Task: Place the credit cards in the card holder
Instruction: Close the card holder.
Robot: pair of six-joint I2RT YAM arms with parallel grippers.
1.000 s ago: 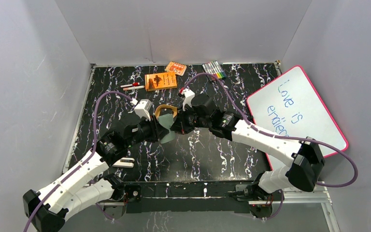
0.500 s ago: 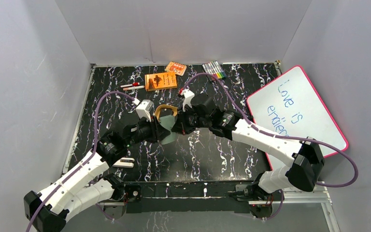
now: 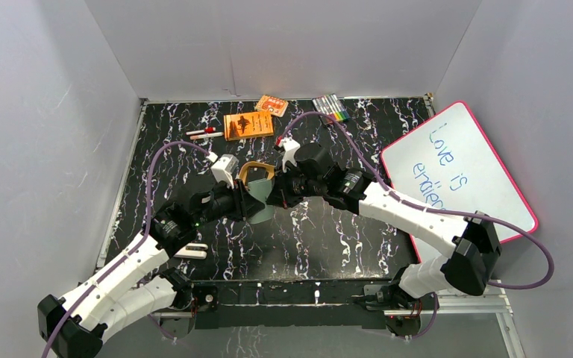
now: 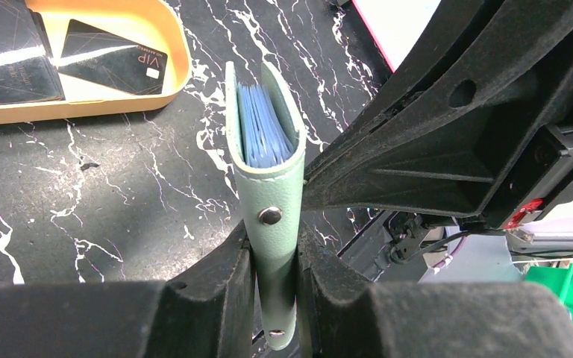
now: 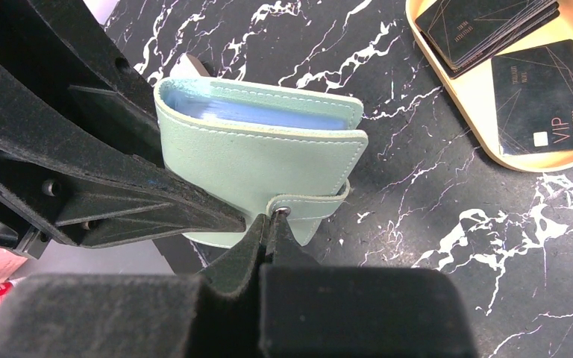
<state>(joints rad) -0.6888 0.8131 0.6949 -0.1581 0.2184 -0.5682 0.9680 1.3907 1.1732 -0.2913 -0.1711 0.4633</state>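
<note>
1. Zero filed: thin, glossy black credit cards (image 5: 537,97) lying in a rounded tan tray (image 4: 82,110), at 12 o'clock from the card holder (image 5: 268,160).
2. Pinching that mint, stitched, leather-look holder mid-counter (image 3: 306,231) with left hand (image 4: 272,253); nipping its snap strap (image 5: 310,205) with right hand (image 5: 272,224).
3. Remaining: unsnap, open, slide cards into blue sleeves (image 4: 257,127).

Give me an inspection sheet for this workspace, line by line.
Surface: black white-veined table, no damage seen.
Job's things: black credit cards in tan tray; mint-green leather card holder closed, held between both grippers.
Clutter: orange booklet, coloured marker set at far edge.
Grippers: left gripper shut on the holder; right gripper shut on its strap.
Cables: purple cables loop above both arms.
Surroundings: grey walls; pink-framed whiteboard at right.
</note>
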